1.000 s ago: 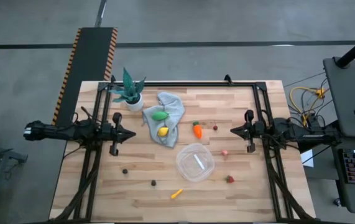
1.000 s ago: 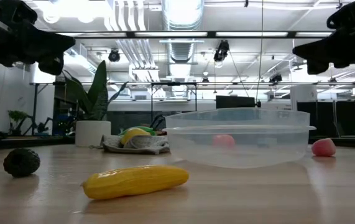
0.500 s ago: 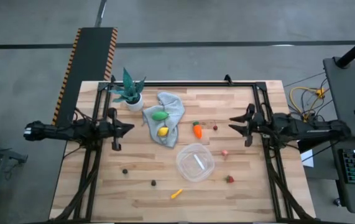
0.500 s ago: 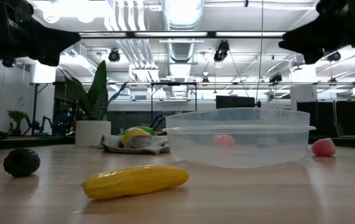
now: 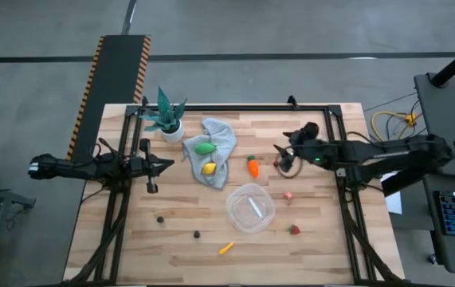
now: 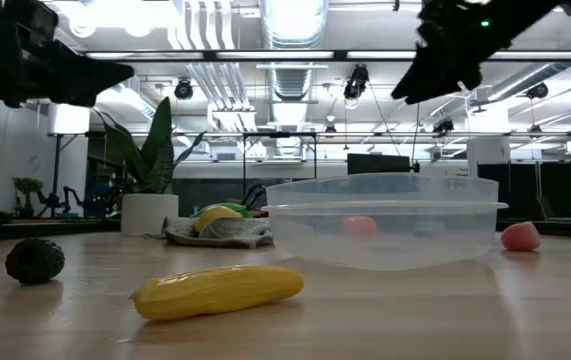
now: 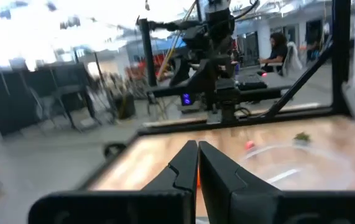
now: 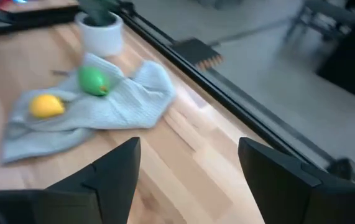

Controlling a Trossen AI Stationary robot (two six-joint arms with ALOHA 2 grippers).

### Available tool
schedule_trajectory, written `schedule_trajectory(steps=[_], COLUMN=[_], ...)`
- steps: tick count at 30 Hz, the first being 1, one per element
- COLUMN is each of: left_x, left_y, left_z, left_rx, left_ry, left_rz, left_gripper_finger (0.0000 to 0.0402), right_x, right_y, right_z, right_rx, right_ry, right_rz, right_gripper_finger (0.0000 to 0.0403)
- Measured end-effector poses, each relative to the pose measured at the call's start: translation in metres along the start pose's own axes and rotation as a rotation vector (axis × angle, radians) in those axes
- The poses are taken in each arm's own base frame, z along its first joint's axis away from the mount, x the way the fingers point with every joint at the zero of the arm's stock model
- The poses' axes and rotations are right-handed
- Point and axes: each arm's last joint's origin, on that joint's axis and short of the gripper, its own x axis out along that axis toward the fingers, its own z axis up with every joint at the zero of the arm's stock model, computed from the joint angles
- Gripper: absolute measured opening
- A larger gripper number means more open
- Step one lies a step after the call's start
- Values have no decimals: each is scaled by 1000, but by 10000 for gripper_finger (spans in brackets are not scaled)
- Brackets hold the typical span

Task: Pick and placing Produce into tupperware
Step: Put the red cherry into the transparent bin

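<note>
Nearest the low camera a yellow sliver [image 6: 217, 290] lies on the table [image 5: 323, 247] before the clear tub [image 5: 250, 208], which holds no produce yet; the small berries, one of them [image 5: 295, 229] red, lie scattered around the tub. Beyond it, the right claw [image 5: 288, 156] has swung in from the table's right edge in the last second and spread its fingers apart, hovering empty just right of the orange carrot [image 5: 252, 166]. That likely makes the carrot the first pick, while the lemon [image 5: 209, 168] and green piece [image 5: 204, 147] wait on the grey cloth [image 5: 223, 135] and the left claw [image 5: 163, 164] stays pinched together, empty, at the left side.
</note>
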Motion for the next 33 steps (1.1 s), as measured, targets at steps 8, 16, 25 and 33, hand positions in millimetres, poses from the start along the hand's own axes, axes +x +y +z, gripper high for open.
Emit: schedule_trajectory(steps=[8, 16, 25, 33], left_x=[0, 0, 0, 0], left_y=[1, 1, 1, 2], left_z=[5, 5, 4, 5], left_rx=[93, 95, 95, 90], left_ry=[-46, -46, -45, -57], left_rz=[16, 16, 16, 20], left_gripper_finger=[0, 0, 0, 0], right_x=[41, 68, 96, 114], right_y=[13, 10, -2, 4], right_z=[-8, -24, -46, -66], right_rx=[116, 191, 323, 332], right_ry=[237, 341, 515, 624], right_rz=[-153, -229, -260, -270], right_gripper_finger=[239, 231, 231, 231])
